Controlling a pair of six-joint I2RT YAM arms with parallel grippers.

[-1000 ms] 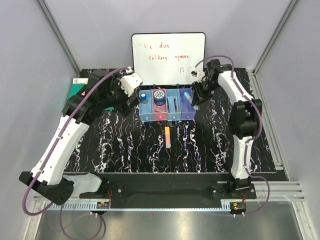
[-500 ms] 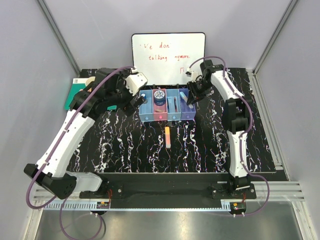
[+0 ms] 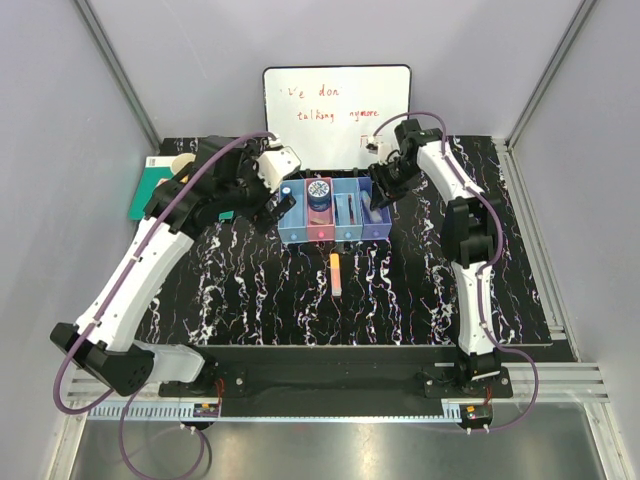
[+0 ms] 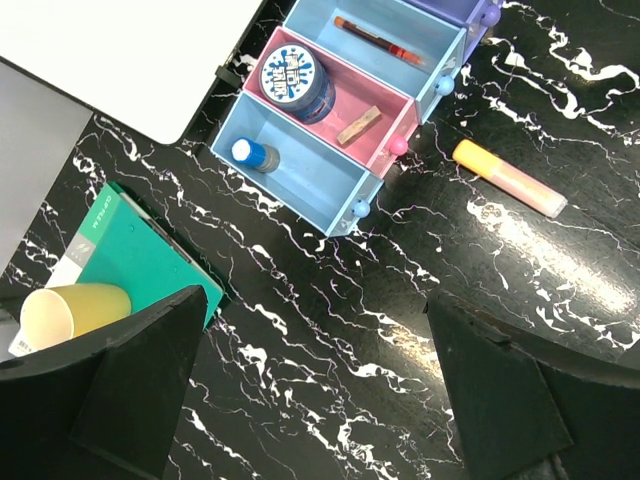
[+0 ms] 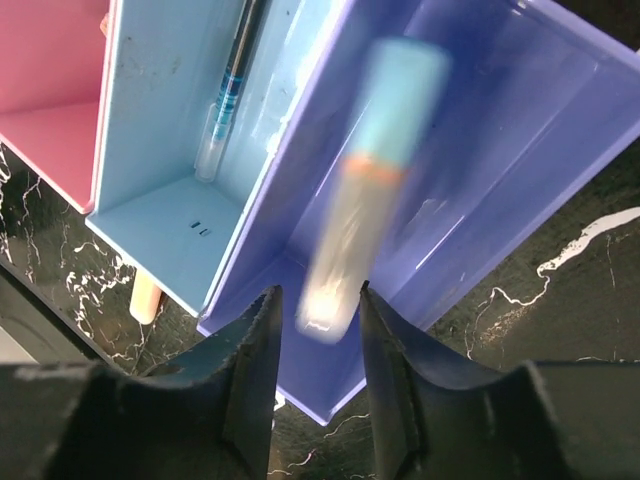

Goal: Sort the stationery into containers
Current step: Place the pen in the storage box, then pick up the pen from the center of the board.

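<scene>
Translucent plastic: four joined bins (image 3: 346,238) in one row at the far middle of the black marbled table (image 3: 250,300), coloured blue, pink, blue, purple from the left. In the first blue: one small blue-capped item (image 4: 255,155). In the pink: one round blue jar (image 4: 295,82) and one small tan block (image 4: 358,125), near each other but apart. In the second blue: two thin pens (image 4: 378,40), lying lengthwise. In the purple: one light-blue marker (image 5: 370,180), blurred, lengthwise; resting or in the air cannot be told. Out on the table, just in front of the row and clear of it: one orange marker (image 3: 336,273), lying flat.

Two grippers. Left gripper (image 4: 315,400) above the table, left of the row near the first blue bin; spread wide, nothing between the fingers (image 4: 130,390). Right gripper (image 5: 317,295) directly over the purple bin; jaws part-way apart, the marker's pale end just past the tips, a slim gap on its left side, no clamping seen.

Around: one whiteboard (image 3: 337,115) with red handwriting, leaning behind the row; one green notebook (image 4: 140,260) at the far left; one yellow cup (image 4: 70,312) at its edge. In the top view, right arm stretched over the purple end, covering part of that bin; left wrist crowding the blue end.
</scene>
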